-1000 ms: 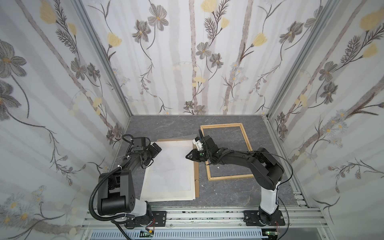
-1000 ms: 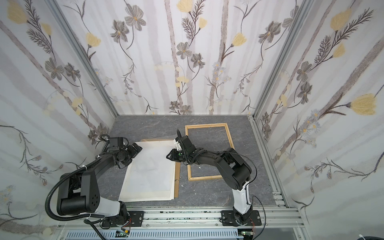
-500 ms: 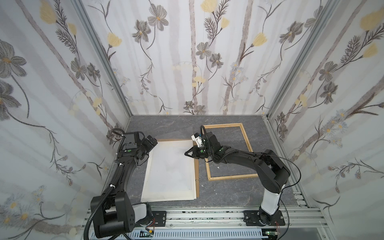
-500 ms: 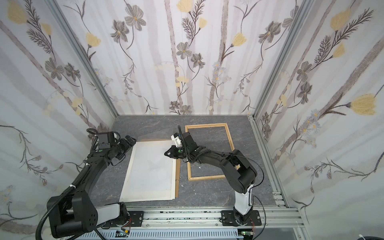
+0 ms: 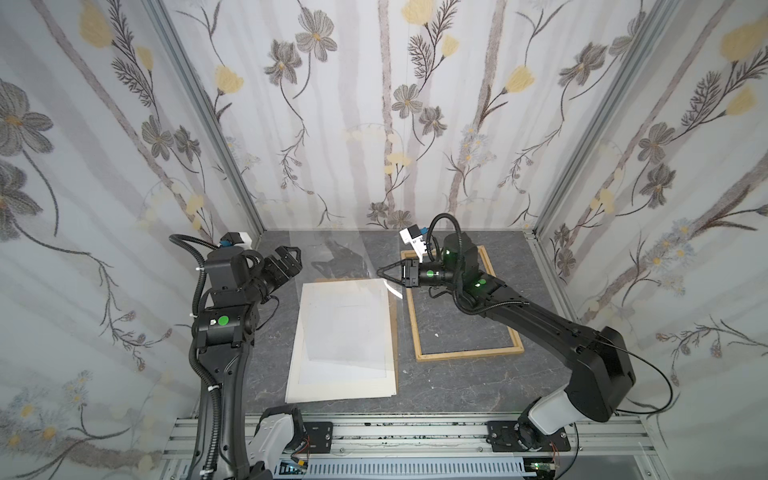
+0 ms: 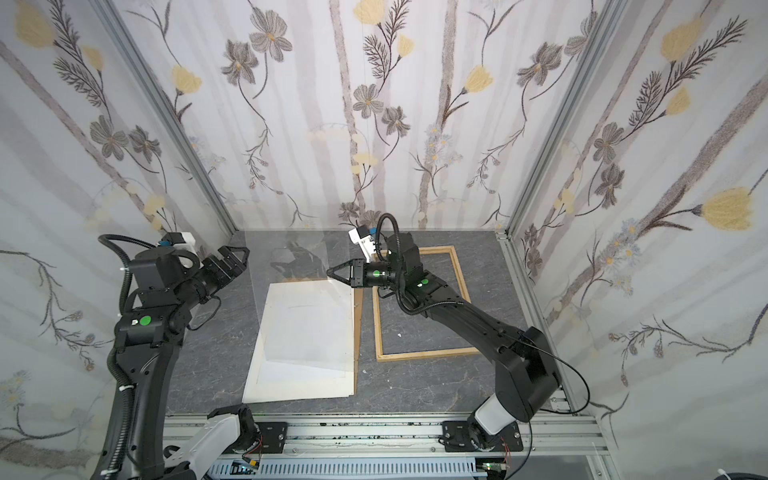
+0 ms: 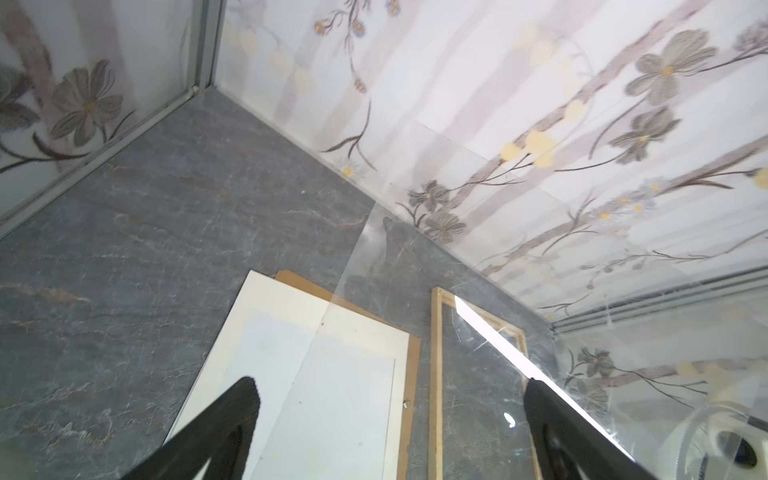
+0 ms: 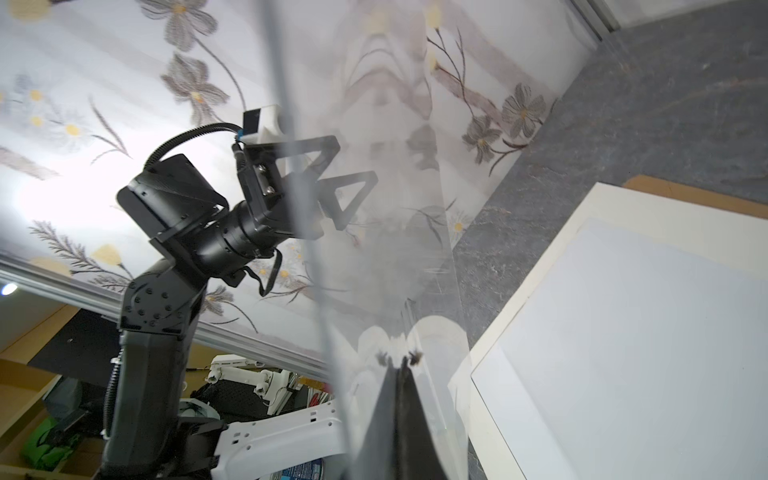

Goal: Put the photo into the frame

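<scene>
Right end effector [image 5: 379,272]: clenched on the edge of a clear sheet [image 5: 332,257], which it holds tilted above the tabletop [image 5: 457,386]. Left end effector [image 5: 293,259]: released, jaws wide apart, hovering near the sheet's far side and gripping nothing. The photo [image 5: 316,386] lies white side up on a brown backing panel [image 6: 356,328], just beside the frame [image 5: 467,353], which lies flat on the tabletop.

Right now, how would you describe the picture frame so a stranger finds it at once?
On the grey marbled tabletop, look to the right arm's side. There lies the frame, an open rectangle of thin pale wood with bare table inside; the photo beside it is a solid white sheet on brown hardboard.
</scene>
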You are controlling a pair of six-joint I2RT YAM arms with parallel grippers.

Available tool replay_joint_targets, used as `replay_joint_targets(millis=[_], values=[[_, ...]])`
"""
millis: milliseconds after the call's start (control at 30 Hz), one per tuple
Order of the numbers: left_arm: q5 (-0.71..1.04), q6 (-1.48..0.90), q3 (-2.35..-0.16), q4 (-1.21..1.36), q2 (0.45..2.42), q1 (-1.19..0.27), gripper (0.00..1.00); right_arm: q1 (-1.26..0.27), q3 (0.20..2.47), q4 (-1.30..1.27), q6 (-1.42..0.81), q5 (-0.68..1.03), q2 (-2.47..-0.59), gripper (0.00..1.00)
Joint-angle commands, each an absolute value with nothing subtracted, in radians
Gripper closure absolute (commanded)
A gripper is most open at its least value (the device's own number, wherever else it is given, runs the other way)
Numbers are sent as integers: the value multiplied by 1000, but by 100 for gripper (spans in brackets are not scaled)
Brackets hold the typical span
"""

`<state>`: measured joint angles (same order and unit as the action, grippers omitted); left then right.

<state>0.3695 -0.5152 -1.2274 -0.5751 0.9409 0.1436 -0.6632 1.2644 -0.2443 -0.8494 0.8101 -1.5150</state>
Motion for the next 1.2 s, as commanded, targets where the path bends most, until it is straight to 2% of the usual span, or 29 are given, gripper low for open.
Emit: replay_joint_targets(millis=[0,400,667,1100,1133,1167], values=[[488,-526,-1247,-540,911,144,0,-622,1277,-214,-807,851,-1447,100],[796,-571,-1174,-341,895,143,0,-429,1263,-94,-774,931,-1210,100],[1005,-742,-1027,-36,905,135,0,-376,1241,-136,-841,1006,-1145,100],[982,-727,-930,4,938,5,0,-369,1162,-316,-976,1049,-1142,100],[979,-737,-920,19,935,-7,2,-368,1156,-319,-976,1051,-1144,100],[976,-747,-912,37,930,-22,10,-368,1149,-319,-976,1051,-1148,100]])
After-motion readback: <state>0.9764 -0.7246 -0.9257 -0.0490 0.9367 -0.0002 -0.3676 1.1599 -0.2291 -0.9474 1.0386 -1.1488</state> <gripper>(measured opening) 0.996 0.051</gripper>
